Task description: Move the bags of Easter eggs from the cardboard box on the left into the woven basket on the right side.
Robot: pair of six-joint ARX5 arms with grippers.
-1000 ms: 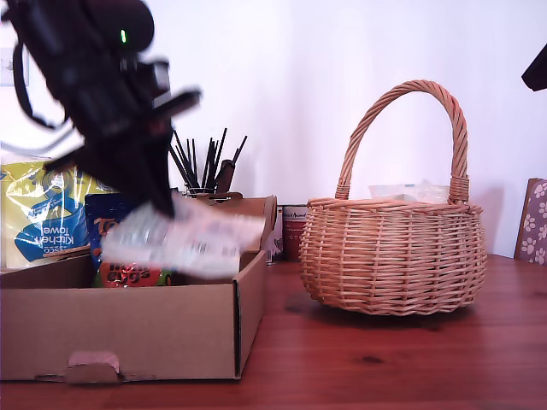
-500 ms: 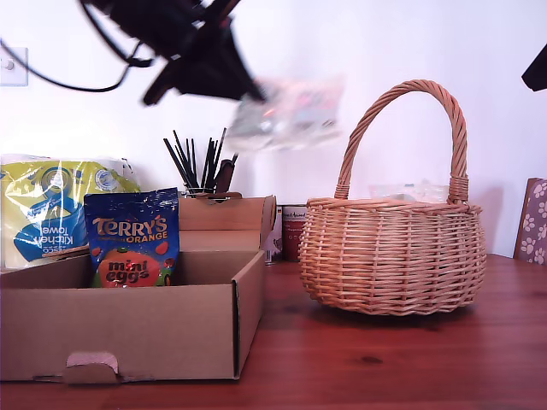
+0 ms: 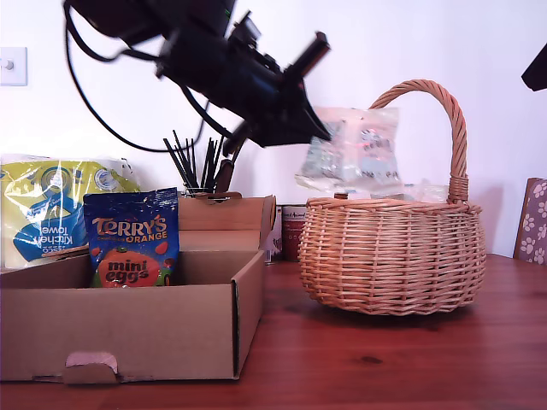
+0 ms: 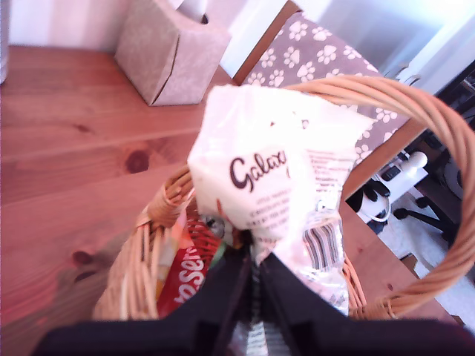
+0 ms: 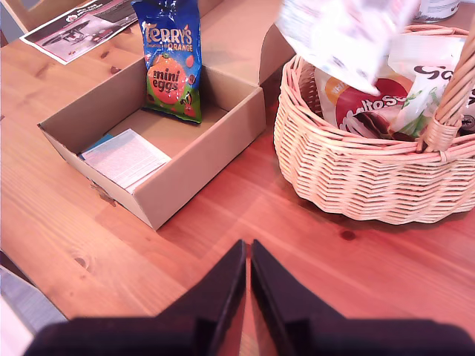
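My first gripper [image 3: 320, 128] [image 4: 249, 256] is shut on a white "Galaxy" bag [image 3: 355, 149] [image 4: 274, 170] [image 5: 341, 30]. It hangs just above the rim of the woven basket [image 3: 393, 256] [image 4: 438, 148] [image 5: 356, 170], under the arched handle. Inside the basket lie a red "Maltesers" bag [image 5: 364, 107] [image 4: 185, 285] and another white bag [image 5: 434, 74]. The blue "Terry's" bag [image 3: 132, 239] [image 5: 172, 63] stands upright against the back wall of the cardboard box [image 3: 128, 325] [image 5: 200, 141]. My second gripper [image 5: 249, 256] is shut on nothing, high over the table in front of box and basket.
A kitchen towel pack [image 3: 43, 213] and a pot of black sticks [image 3: 201, 162] stand behind the box. A white paper [image 5: 125, 157] lies on the box floor. A tissue box [image 4: 171, 52] and a paw-print chair [image 3: 534, 222] are beyond the basket.
The first arm lifted the white bag out of the box, swung it up and to the exterior view's right, and now holds it lower, over the basket.
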